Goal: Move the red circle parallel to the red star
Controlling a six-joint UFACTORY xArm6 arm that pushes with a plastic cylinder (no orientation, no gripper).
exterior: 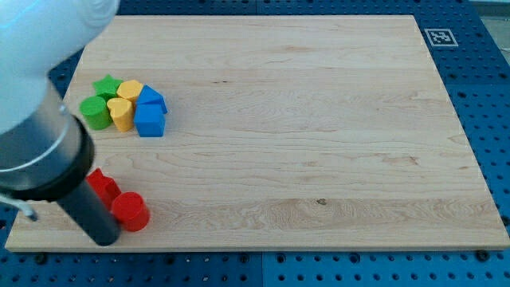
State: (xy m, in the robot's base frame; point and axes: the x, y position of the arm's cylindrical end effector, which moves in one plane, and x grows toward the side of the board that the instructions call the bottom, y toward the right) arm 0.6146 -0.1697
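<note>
The red circle [131,212] lies near the board's bottom left corner. The red star [102,186] lies just up and left of it, touching or nearly touching, and is partly hidden by my arm. My dark rod comes down from the view's left. My tip [104,240] ends just left of and below the red circle, close against it. I cannot tell whether they touch.
A tight cluster sits at the upper left: green star [106,85], yellow block [131,89], green circle [96,113], yellow heart [120,115] and two blue blocks [152,100] [149,122]. The wooden board [319,135] has its bottom edge just below my tip.
</note>
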